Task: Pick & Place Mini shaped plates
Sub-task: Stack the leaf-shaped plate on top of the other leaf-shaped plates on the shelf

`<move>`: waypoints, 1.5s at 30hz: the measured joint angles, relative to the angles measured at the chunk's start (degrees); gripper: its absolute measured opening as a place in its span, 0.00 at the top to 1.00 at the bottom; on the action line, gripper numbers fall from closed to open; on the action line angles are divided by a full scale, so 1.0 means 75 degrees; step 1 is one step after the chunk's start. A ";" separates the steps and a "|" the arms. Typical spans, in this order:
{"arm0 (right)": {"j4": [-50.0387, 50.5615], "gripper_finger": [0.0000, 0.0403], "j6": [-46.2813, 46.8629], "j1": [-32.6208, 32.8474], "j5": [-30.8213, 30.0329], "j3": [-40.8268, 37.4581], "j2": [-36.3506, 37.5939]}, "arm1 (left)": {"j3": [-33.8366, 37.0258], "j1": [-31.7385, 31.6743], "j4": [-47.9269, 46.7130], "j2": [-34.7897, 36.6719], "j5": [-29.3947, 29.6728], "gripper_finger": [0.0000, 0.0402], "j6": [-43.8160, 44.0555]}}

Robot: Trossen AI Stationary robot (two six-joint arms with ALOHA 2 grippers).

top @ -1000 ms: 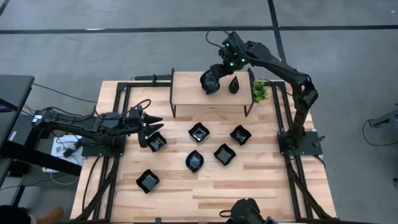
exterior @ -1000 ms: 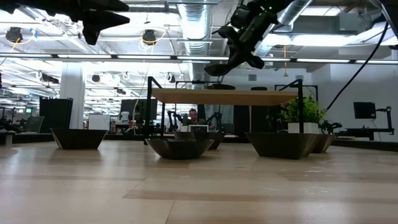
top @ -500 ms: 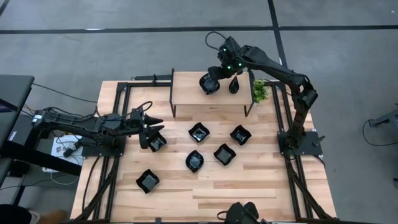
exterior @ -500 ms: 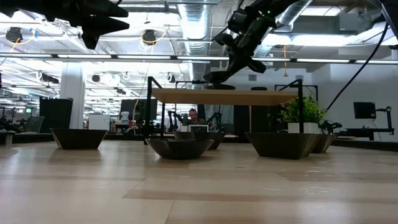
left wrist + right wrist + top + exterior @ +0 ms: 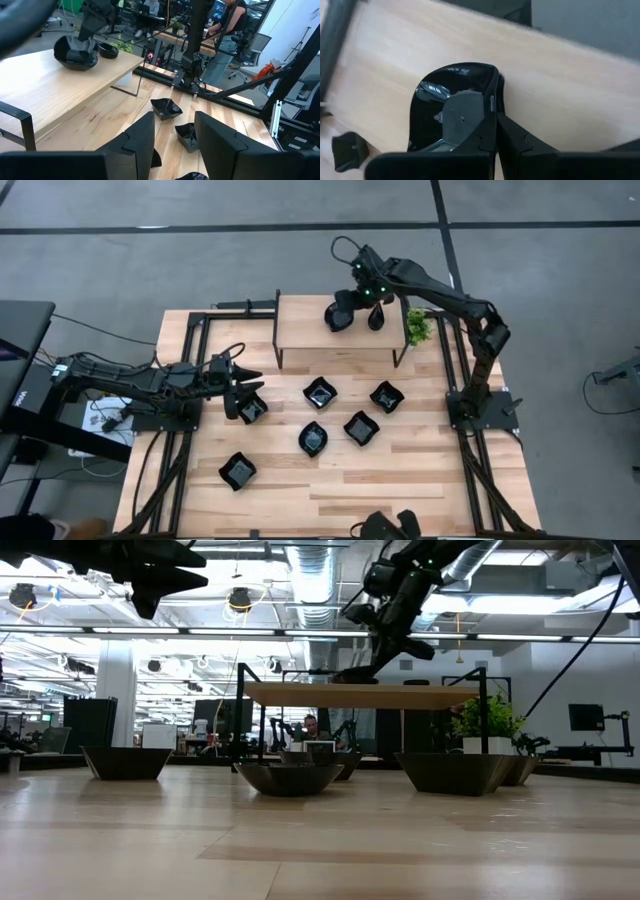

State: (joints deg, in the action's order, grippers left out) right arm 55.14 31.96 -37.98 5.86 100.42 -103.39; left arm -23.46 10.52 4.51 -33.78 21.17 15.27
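High view: right gripper (image 5: 347, 304), clamped on rim of glossy black mini plate (image 5: 338, 316), was lowered toward another plate on raised wooden shelf (image 5: 300, 330); release judged next. Left gripper (image 5: 248, 387), fingers apart, was kept above table (image 5: 420, 470) plate (image 5: 250, 410).

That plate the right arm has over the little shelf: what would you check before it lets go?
1. Grip: right fingers shut on the plate rim: ok.
2. Plate over the shelf, not past its edge: ok.
3. Plate resting on the plate below it: cannot tell, though the low view shows it very near.
4. Clear of the teardrop plate already there: ok, a gap shows.
5. Clear of the plant: ok.
6. Left fingers open, waiting above a table plate, far off: ok.
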 joint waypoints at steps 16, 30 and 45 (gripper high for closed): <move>-0.0249 1.00 0.0149 0.0097 -0.0023 -0.0200 0.0002 | -0.0006 0.0000 0.0006 -0.0003 0.0005 0.65 0.0000; -0.0215 1.00 0.0084 0.0170 0.0004 -0.0199 0.0002 | -0.0006 -0.0003 0.0012 -0.0003 0.0026 0.65 0.0000; -0.0203 0.99 -0.0052 0.0263 -0.0194 -0.0198 0.0002 | -0.0009 0.0000 0.0047 -0.0003 -0.0009 0.65 0.0000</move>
State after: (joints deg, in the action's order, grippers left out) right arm 53.62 31.57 -36.01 4.40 98.94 -103.37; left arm -23.53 10.52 4.87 -33.80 21.10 15.27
